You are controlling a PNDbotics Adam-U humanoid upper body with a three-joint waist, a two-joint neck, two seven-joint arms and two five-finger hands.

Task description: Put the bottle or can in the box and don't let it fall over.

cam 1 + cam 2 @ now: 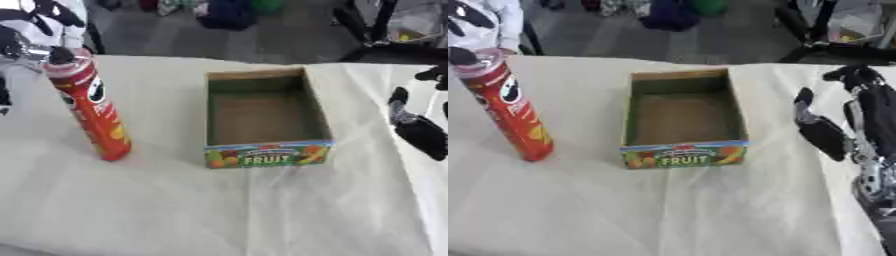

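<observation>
On the table (219, 210), left of the box (682, 120), stands the can (92, 112). It is tall, red and upright. Nothing is done yet; the box is empty. The right hand (833, 130) hangs at the right, fingers relaxed, holding nothing. Next, I think, a hand must grab the can and keep it straight.

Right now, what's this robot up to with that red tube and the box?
The tall red can stands upright on the cloth-covered table, left of the empty fruit box. The left hand is at the can's top; its fingers are hard to make out. The right hand hangs open beside the box. Nothing is in the box yet.
</observation>
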